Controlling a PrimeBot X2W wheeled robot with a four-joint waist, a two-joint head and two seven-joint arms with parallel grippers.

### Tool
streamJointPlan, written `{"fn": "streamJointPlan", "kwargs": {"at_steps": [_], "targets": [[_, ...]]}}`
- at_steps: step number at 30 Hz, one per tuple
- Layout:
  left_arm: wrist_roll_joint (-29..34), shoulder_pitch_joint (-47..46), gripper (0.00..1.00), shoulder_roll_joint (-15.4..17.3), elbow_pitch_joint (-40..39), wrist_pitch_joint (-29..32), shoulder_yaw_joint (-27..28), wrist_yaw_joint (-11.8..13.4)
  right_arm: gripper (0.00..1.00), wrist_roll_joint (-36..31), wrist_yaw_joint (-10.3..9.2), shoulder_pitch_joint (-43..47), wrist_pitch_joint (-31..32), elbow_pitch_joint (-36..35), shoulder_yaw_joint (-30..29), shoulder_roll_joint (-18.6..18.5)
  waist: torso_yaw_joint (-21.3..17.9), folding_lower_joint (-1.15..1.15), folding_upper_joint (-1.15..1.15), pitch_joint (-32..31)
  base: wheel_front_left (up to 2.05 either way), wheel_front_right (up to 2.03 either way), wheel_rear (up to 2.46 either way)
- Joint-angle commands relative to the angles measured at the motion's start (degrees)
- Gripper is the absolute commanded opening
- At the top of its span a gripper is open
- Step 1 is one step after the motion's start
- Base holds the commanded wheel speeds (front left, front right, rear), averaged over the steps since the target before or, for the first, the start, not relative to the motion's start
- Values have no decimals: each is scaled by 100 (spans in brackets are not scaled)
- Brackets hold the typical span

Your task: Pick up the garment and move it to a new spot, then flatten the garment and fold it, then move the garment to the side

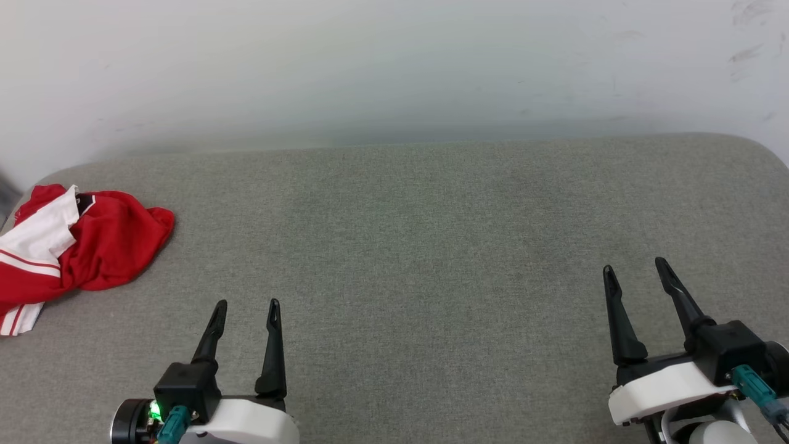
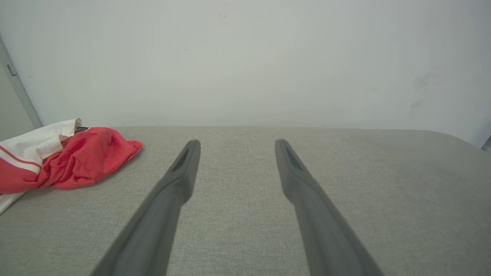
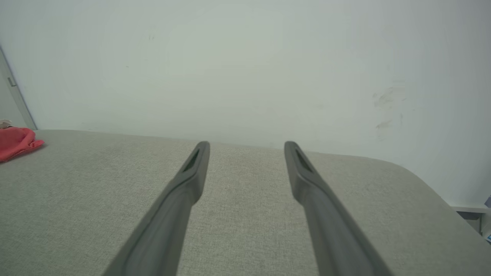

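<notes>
1. The head camera looks forward and down from behind both tools. The left tool (image 1: 247, 302) is at its lower left and the right tool (image 1: 635, 264) at its lower right. It faces the wall (image 1: 394, 68) across the grey tabletop (image 1: 431, 209).
2. The left wrist camera sits low and close over the tabletop, looking along its own fingers (image 2: 172, 191) toward that wall.
3. The right wrist camera faces the same way from farther right.
4. All three views share the tabletop's far edge, the wall and the red shirt (image 1: 98, 246) at the left.
</notes>
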Motion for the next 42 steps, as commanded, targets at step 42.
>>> {"fn": "streamJointPlan", "kwargs": {"at_steps": [42], "targets": [[958,380,100,-862,237,-393,1223,-1517,100,-28,-2,74,-395,486,191,4,150,0,0,-21,0,0,0]]}}
